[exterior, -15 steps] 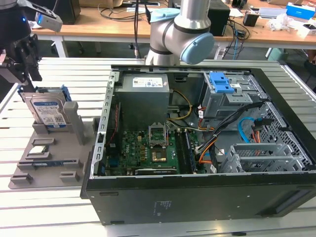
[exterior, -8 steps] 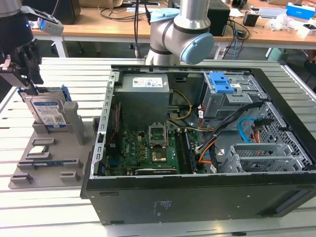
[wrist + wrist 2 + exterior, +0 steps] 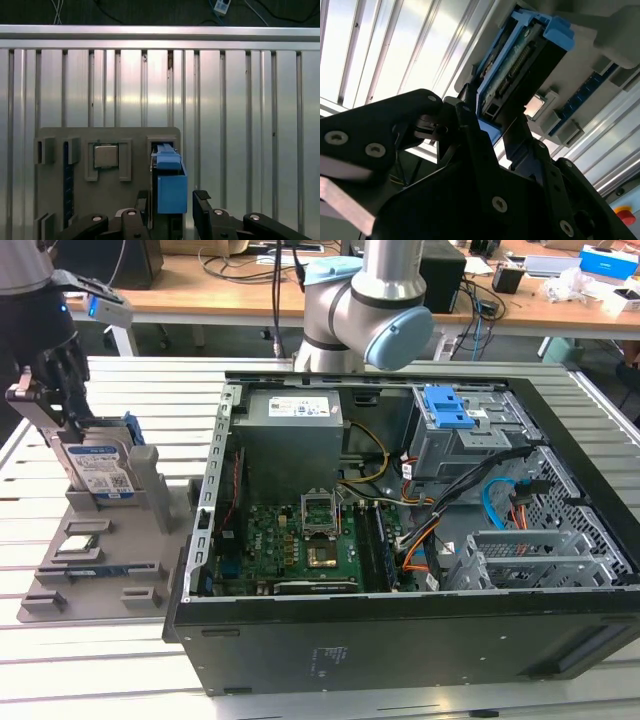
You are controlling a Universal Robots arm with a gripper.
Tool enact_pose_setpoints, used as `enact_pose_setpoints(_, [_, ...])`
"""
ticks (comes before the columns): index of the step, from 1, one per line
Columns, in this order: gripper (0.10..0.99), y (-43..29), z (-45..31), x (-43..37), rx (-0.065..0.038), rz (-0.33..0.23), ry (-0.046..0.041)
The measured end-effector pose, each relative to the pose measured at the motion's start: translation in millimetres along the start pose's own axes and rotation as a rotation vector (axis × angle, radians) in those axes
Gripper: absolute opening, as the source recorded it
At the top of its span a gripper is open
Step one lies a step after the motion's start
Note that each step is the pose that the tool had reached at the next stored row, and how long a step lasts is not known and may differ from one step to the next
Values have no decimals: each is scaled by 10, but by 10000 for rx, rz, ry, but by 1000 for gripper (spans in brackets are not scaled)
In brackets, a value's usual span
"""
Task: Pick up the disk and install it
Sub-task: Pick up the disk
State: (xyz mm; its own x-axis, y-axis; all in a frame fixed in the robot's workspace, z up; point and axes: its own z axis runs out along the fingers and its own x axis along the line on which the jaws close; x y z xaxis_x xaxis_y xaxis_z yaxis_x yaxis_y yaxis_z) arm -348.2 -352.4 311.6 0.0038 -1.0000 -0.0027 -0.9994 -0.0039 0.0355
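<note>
Exterior view: we see the gripper (image 3: 65, 415) at the exterior view's left, down over the disk (image 3: 103, 472). The disk stands upright on edge in a slot of the grey holder block (image 3: 150, 510), label facing the camera and blue frame along its edges. The holder sits on the slatted aluminium bench (image 3: 100, 665), just beside the open computer case (image 3: 400, 630). A square chip (image 3: 80, 546) lies flat in a lower pocket of the holder. Inside the case, a blue drive bracket (image 3: 450, 410) sits at the far corner.

Second wrist view: the gripper (image 3: 492, 125) straddles the disk (image 3: 520, 65), one black finger (image 3: 465, 122) on either side of the blue frame end. We see the disk's connector edge, the holder (image 3: 600, 45) and the chip (image 3: 535, 106) behind it.

First wrist view: the gripper (image 3: 171, 197) is parted narrowly around the disk (image 3: 171, 175), with a thin gap to the blue frame on one side, so we read it as not clamped. The disk is seated in the holder (image 3: 120, 200), and the chip (image 3: 105, 156) is in the pocket next to it.
</note>
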Motion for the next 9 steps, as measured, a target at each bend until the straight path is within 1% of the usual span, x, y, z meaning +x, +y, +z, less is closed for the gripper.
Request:
enact_pose_setpoints(4, [482,-30,127,0,1,-71,2])
enact_pose_setpoints(6, [482,-47,160,0,-1,-99,5])
enact_pose_setpoints(9, [482,-53,199,0,0,-126,6])
